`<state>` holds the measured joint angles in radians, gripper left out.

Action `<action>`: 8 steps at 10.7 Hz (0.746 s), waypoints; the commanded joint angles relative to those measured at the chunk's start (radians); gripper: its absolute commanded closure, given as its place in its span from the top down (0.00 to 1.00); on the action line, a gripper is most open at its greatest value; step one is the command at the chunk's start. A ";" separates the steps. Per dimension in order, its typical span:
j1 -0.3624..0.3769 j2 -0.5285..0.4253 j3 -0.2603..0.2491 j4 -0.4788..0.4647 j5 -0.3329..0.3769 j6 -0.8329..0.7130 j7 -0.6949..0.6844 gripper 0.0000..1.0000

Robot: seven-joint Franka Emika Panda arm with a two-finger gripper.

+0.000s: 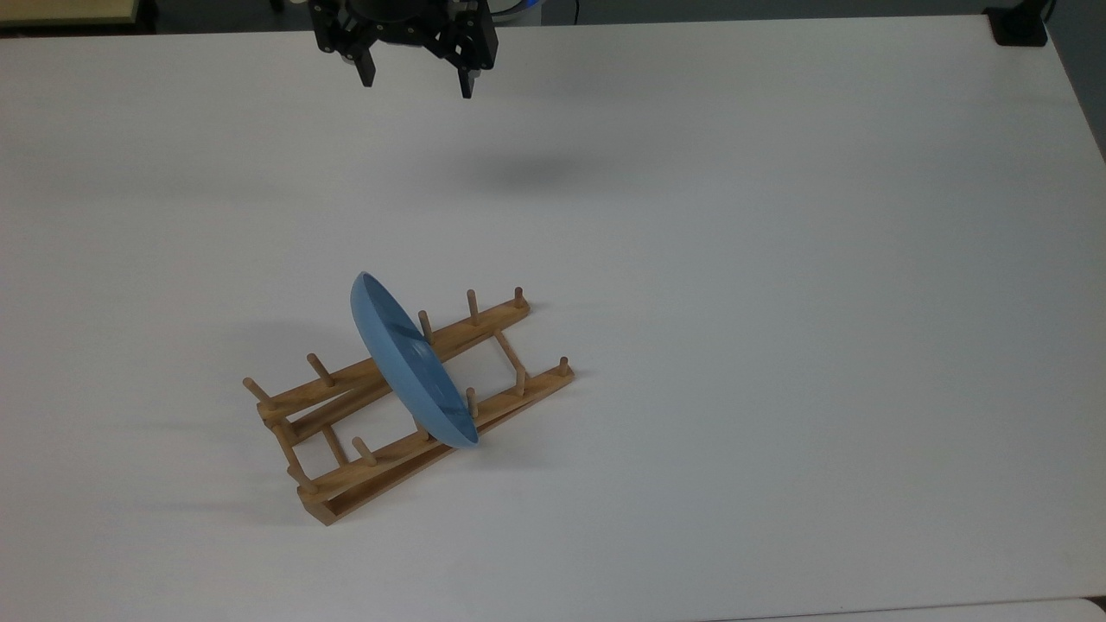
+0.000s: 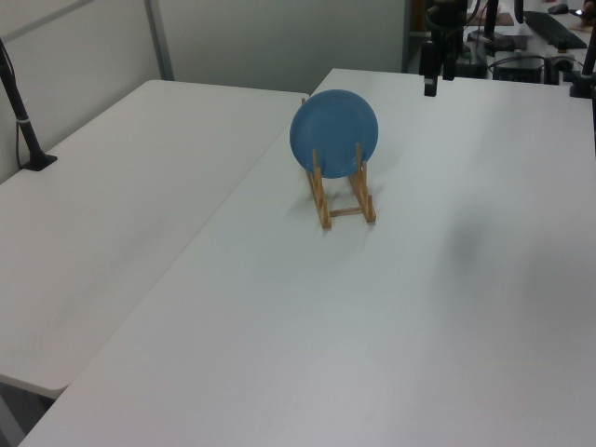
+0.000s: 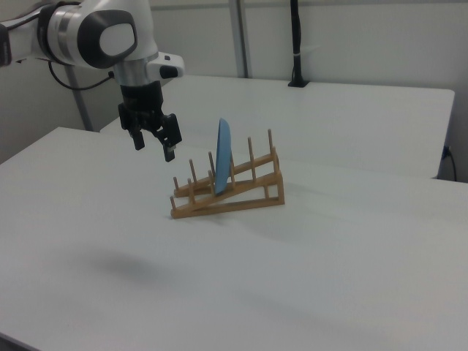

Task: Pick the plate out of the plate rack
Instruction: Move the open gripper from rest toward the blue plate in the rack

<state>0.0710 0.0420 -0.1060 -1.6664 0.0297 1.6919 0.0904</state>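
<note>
The white table (image 1: 778, 259) on which I am working spans the top view; in the left view a second white table (image 2: 112, 205) adjoins it on the left view's left. My white arm (image 3: 95, 33) enters from the right view's upper left and points downward. The plate rack (image 1: 406, 406), of light-brown wood, lies on the table in the lower left part of the top view, its two rails running diagonally, each with a row of upright pegs; in the right view (image 3: 227, 186) it slopes upward toward the right view's right. The plate (image 1: 410, 363), light blue and round, stands on edge across both rails about midway along the rack, between pegs; in the left view (image 2: 333, 132) I see its broad face, in the right view (image 3: 222, 156) only its thin edge, nearly upright. The gripper (image 1: 416, 82), black, hangs above the table at the top edge of the top view, well apart from rack and plate; its two fingers stand wide apart and hold nothing. In the right view (image 3: 153, 150) it sits to the left of the rack.
</note>
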 commanded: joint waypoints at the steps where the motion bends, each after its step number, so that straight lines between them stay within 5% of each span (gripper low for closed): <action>1: 0.001 -0.019 0.000 -0.006 -0.001 -0.034 -0.011 1.00; 8: -0.025 0.004 -0.001 0.082 -0.120 0.063 -0.165 1.00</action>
<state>0.0547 0.0420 -0.1074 -1.6105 -0.0367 1.6985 0.0050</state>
